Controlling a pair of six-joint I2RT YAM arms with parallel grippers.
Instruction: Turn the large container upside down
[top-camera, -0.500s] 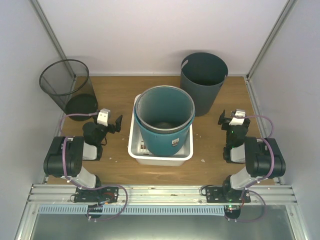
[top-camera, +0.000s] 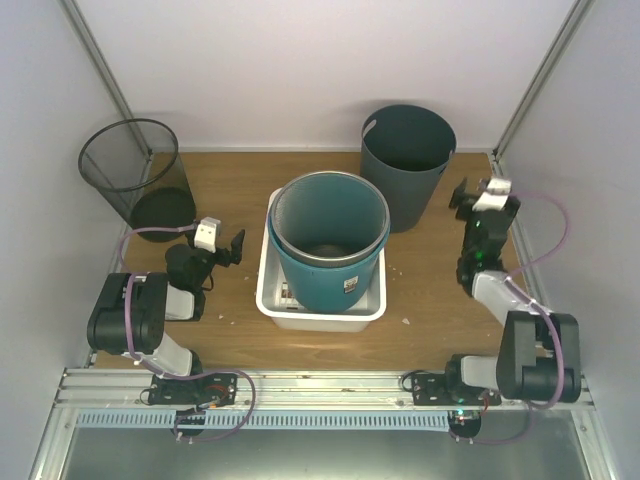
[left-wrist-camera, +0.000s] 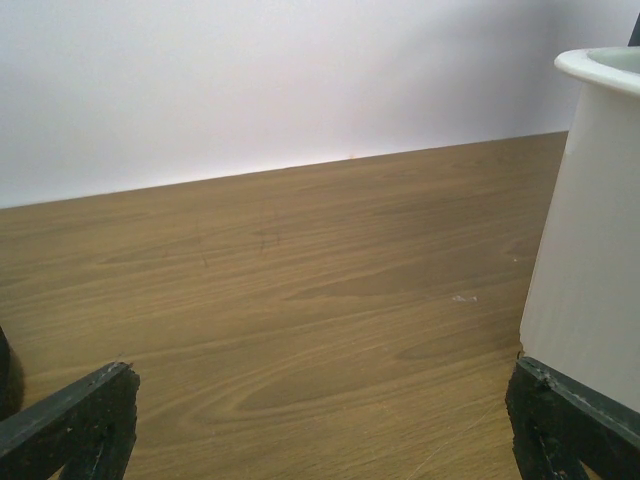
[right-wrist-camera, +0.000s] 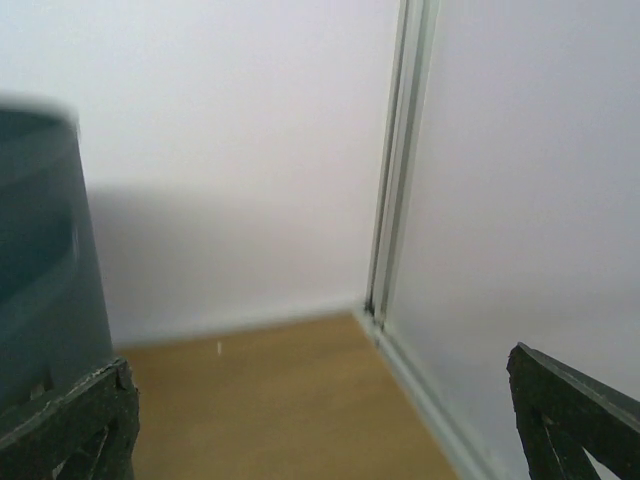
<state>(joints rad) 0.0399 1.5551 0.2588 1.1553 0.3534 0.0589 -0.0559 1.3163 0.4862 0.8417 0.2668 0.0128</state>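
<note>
Four containers stand on the table. The dark grey bin (top-camera: 405, 185) is at the back right, upright, mouth up and long axis vertical. A white tub (top-camera: 320, 318) holds a teal bin (top-camera: 330, 275), and a mesh bin (top-camera: 135, 170) stands back left. There are two grippers (both spread wide, holding nothing): the right gripper (top-camera: 473, 196) is just beside the grey bin, the left gripper (top-camera: 224, 244) near the tub.

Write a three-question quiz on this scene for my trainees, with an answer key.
1. True or false: the teal bucket stands upright inside the white tub.
2. Which container is nearest the right gripper? A) wire mesh bin B) dark grey bin C) white tub
3. How many containers are in view altogether?

Key: 1 true; 2 B; 3 four.
</note>
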